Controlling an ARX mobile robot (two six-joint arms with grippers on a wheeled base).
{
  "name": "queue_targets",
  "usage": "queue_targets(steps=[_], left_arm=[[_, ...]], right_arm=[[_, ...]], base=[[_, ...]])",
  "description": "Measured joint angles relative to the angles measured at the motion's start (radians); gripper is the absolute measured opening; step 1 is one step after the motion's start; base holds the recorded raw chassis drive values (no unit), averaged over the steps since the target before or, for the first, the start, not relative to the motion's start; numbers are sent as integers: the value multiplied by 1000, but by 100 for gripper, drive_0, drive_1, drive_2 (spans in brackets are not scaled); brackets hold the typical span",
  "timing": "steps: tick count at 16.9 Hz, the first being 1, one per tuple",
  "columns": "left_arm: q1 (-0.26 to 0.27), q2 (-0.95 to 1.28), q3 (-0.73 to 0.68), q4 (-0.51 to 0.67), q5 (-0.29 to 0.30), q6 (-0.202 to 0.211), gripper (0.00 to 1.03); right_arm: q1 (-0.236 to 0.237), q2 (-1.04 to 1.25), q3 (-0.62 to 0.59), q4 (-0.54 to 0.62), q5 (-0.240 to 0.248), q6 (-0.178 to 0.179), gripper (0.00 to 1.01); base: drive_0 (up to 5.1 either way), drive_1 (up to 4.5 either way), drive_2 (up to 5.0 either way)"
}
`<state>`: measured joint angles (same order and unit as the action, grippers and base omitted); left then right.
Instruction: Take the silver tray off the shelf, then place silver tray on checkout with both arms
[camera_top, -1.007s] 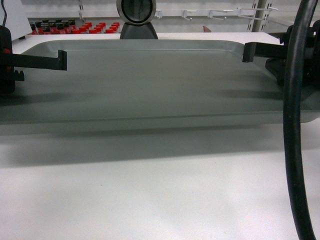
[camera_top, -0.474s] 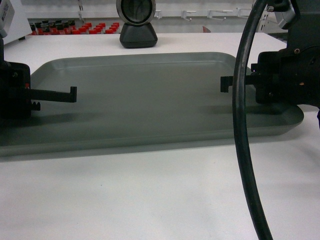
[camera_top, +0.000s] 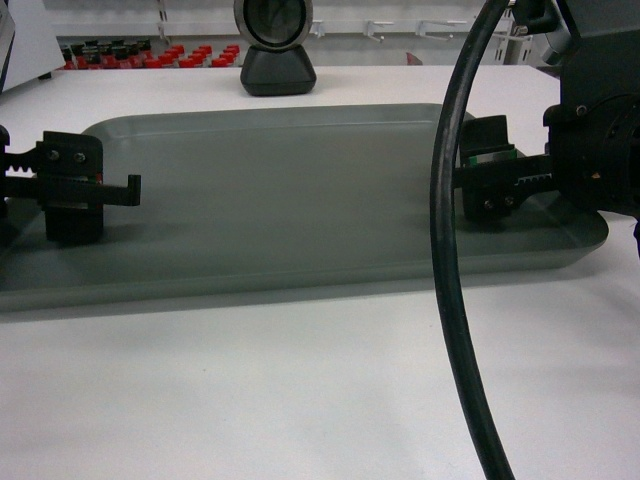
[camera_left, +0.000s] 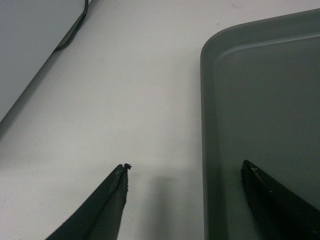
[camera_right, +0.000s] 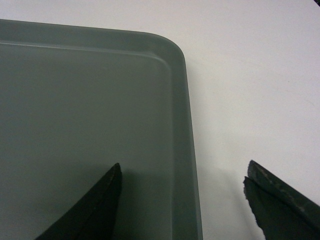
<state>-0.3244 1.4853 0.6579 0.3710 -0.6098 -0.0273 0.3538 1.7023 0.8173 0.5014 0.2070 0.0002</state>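
A store aisle lay behind, its far shelf boards (camera_top: 140, 52) carrying red-capped bottles; nearer, the broad white checkout (camera_top: 320, 390) filled the foreground, with a dark round-headed scanner stand (camera_top: 273, 45) standing beyond the tray; the silver tray (camera_top: 300, 190) lay flat on the checkout, its long side toward the camera; a thick black cable (camera_top: 450, 250) looped down in front of the right side. The left gripper (camera_left: 185, 185) was spread wide, one finger over bare counter and the other over the tray floor, straddling the left rim without visibly touching it; the right gripper (camera_right: 182, 192) was likewise spread across the right rim, one finger inside, one outside. Judged from this, the tray was already set down and the step in hand was the release; done well, both arms would draw outward level and together, fingers kept wide so neither tip hooked the flared rim and dragged the tray askew.
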Motion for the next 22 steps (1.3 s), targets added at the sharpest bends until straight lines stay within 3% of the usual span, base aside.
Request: queue_targets(steps=[1,2,3,7,9,11,12,14,16,20,21,22], left_arm=[[0,-2,1,0,3,-3,79],[5,-11,2,-5,21,-16,95],[7,-16,2,-5,32,-18,100],[17,-95,18,16,64,-52,98],[34,-171,45,38,65,-84,98],[56,-248,51,18,78,-160,98],[62,-283,53,-2,86,-206,98],[50,-365,60,-32,81,-242,98],[17,-453,63,-53,55,-242,98],[-57,-581,60,-101,-50,-201,98],[-71,-600,60,-111,-72,-184,98],[-82,-608,60,-113,-88,-170,98]], right_arm=[[0,0,0,-3,-1,9,87],[-1,-5,2,-15,-6,35,100],[-2,-10,5,-31,-14,51,98],[-17,-58,11,-113,-56,131,98],[-45,-117,15,-118,-85,219,98],[-81,-209,23,-108,-104,299,98],[-90,-245,23,-90,-117,315,98],[-100,-338,3,-60,-145,330,98],[-99,-436,-16,-77,-152,332,98],[-64,-640,-74,-121,-128,309,98],[-51,-671,-85,-132,-117,303,98],[-34,-700,-89,-193,-31,252,92]], base=[[0,0,0],[0,0,0],[0,0,0],[0,0,0],[0,0,0],[0,0,0],[0,0,0],[0,0,0],[0,0,0],[0,0,0],[0,0,0],[0,0,0]])
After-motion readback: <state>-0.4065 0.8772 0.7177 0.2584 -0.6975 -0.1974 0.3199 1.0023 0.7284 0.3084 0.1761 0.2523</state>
